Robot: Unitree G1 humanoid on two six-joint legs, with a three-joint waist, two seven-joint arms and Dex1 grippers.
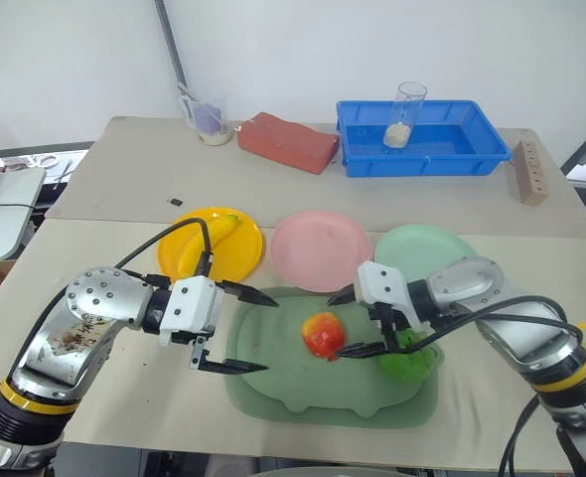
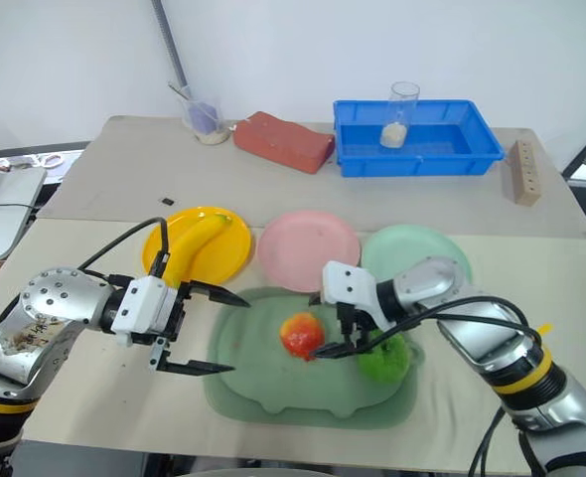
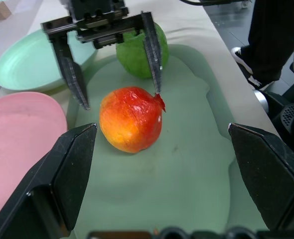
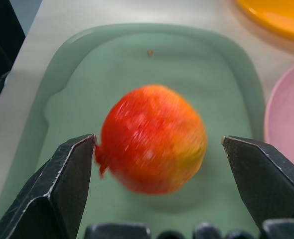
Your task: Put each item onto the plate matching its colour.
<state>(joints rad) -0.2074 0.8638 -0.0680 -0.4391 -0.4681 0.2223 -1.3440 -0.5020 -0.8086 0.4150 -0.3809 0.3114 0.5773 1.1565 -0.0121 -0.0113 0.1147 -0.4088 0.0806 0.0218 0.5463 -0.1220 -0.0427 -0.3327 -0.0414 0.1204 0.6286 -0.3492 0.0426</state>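
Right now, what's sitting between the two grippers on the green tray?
The red-orange fruit lies on the tray between the open left gripper and the open right gripper, nearer the right one. Both wrist views face it.

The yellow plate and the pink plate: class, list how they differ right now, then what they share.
The yellow plate carries the banana; the pink plate carries nothing. The yellow plate lies furthest to the robot's left; the pink plate is the middle one, next to the mint green plate. Both are round, shallow and lie beyond the green tray.
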